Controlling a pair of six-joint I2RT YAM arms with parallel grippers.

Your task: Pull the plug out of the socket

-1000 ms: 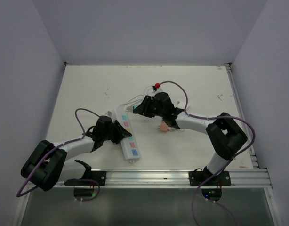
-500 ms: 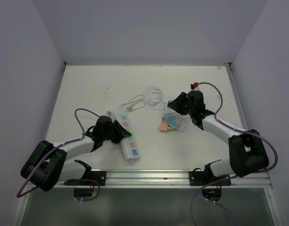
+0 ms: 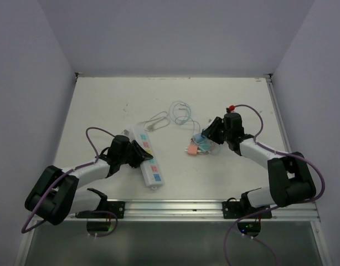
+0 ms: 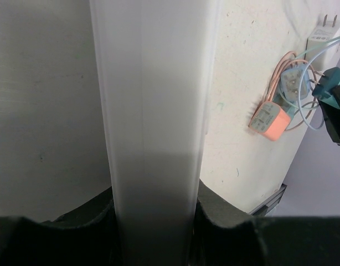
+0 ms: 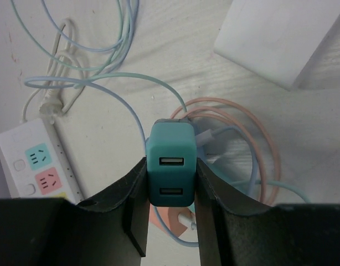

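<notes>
The white socket (image 3: 148, 158) lies on the counter (image 3: 103, 105) at about 8 o'clock from its centre, with teal and pink outlet faces up. The left jaws clamp it across its width, that arm stretched low from 7 o'clock. Well apart, at the socket's 3 o'clock, the right jaws pinch a teal plug (image 5: 170, 163) by its sides, two USB slots showing, over a tangle of cables (image 5: 253, 144). A pink charger (image 3: 191, 149) lies at the plug's 7 o'clock
</notes>
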